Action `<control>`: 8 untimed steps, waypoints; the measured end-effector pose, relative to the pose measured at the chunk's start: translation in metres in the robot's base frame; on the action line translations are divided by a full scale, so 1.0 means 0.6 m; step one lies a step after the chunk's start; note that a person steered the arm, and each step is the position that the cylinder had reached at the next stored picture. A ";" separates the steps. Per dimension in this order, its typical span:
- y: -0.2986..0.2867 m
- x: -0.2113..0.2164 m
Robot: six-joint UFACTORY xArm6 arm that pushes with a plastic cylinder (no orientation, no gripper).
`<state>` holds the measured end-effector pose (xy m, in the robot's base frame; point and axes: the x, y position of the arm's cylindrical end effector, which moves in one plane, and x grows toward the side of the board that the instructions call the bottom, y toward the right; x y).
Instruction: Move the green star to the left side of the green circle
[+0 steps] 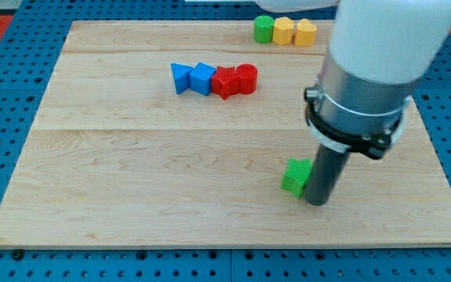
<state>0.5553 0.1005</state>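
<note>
The green star (pixel 294 175) lies on the wooden board (pixel 171 172) towards the view's lower right. My tip (pixel 316 202) is right beside it, touching its right side; the rod hides part of the star's right edge. The green circle (pixel 265 29) sits at the board's top edge, far above the star, at the left end of a short row.
A yellow hexagon-like block (pixel 284 30) and a yellow heart (pixel 306 33) stand right of the green circle. A blue triangle (pixel 181 77), a blue cube (pixel 203 78), a red star (pixel 225 81) and a red cylinder (pixel 246 78) form a row at upper centre.
</note>
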 end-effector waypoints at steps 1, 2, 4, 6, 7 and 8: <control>-0.064 -0.027; -0.089 -0.084; 0.081 -0.177; 0.011 -0.202; -0.135 -0.202; -0.300 -0.194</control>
<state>0.4388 -0.0793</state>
